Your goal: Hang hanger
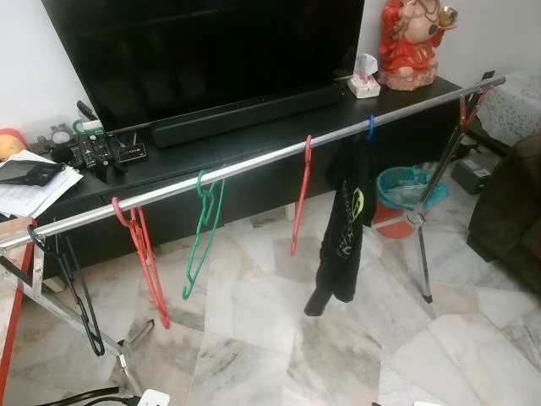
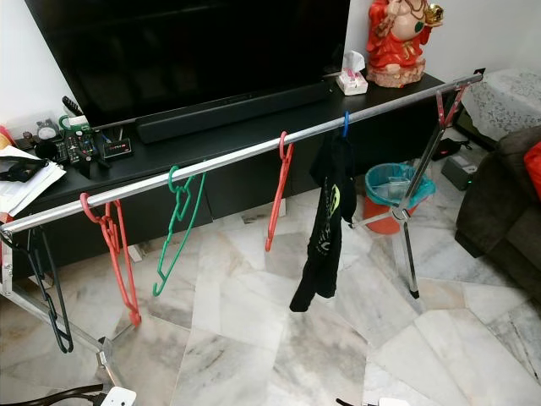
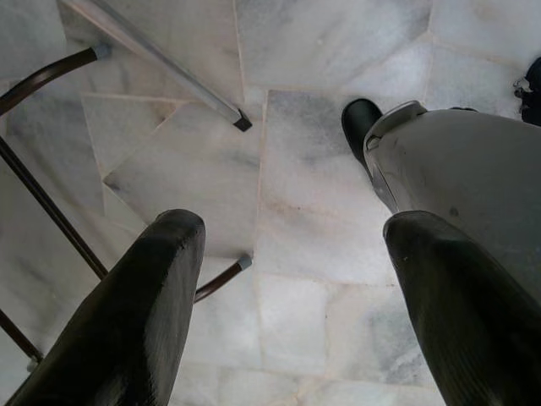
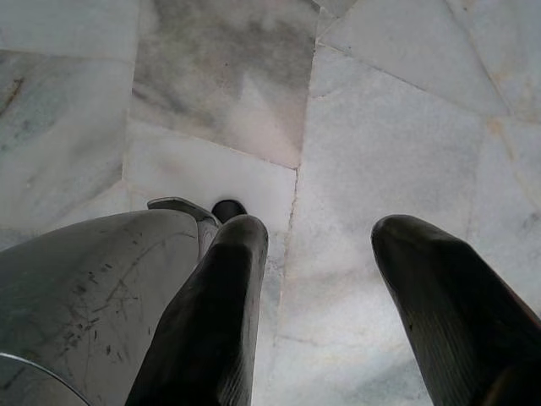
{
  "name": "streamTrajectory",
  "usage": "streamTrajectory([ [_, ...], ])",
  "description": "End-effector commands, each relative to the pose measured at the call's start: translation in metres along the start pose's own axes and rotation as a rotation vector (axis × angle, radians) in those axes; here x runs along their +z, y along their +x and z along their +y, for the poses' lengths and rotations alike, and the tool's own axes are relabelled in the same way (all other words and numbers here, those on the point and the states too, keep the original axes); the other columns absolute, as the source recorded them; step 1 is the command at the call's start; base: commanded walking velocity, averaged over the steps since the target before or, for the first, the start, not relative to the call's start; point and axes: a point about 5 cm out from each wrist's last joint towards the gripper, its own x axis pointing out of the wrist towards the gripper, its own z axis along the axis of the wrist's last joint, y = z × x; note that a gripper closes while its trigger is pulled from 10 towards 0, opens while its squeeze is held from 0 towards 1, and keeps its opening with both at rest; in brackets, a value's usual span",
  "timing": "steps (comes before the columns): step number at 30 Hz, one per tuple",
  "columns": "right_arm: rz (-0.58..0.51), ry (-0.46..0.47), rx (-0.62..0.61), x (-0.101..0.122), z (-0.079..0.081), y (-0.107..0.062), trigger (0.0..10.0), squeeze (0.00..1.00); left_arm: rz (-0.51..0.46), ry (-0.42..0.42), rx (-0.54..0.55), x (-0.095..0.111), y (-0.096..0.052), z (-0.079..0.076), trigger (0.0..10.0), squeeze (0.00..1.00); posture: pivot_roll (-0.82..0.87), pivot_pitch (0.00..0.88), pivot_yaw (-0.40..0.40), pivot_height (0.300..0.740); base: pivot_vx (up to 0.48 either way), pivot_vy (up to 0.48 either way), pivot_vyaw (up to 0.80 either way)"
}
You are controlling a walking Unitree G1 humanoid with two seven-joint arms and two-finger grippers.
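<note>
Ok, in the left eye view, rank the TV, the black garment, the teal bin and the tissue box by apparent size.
TV
Black garment
Teal bin, partly hidden by the rack
Tissue box

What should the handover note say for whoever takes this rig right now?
Left gripper: open, empty, pointing down at the marble floor.
Right gripper: open, empty, also over the floor.
Drying rail: carries a black hanger, a red hanger, a green hanger, another red hanger, and a blue hanger with a black garment.
Done: all hangers in view are on the rail.
Left: neither gripper holds a hanger; check whether any remain.
</note>
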Motion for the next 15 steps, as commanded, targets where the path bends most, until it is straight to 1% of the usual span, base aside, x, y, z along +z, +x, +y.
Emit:
streamTrajectory([
  [1,0.022,0.001,0.002,-0.005,0.0016,-0.0007,10.0,0.0,0.005,0.023,0.01,-0.0013,-0.0008,0.0041,10.0,0.0,-0.2,0.0,0.064,0.74,0.0,-0.277,0.0],
  [2,0.025,-0.003,0.0,-0.0052,0.0014,-0.0007,10.0,0.0,0.005,0.023,0.011,-0.0011,-0.0008,0.0042,10.0,0.0,-0.2,0.0,0.064,0.74,0.0,-0.277,0.0],
  [8,0.025,0.003,0.003,-0.0047,0.0013,-0.0006,10.0,0.0,-0.001,0.034,0.008,0.001,-0.0006,0.0039,10.0,0.0,-0.19,0.0,0.061,0.74,0.0,-0.287,-0.72],
  [15,0.015,0.005,0.002,-0.0037,0.0009,-0.0006,10.0,0.0,-0.005,0.04,0.005,0.002,-0.0005,0.0037,10.0,0.0,-0.19,0.0,0.06,0.74,0.0,-0.356,0.0],
])
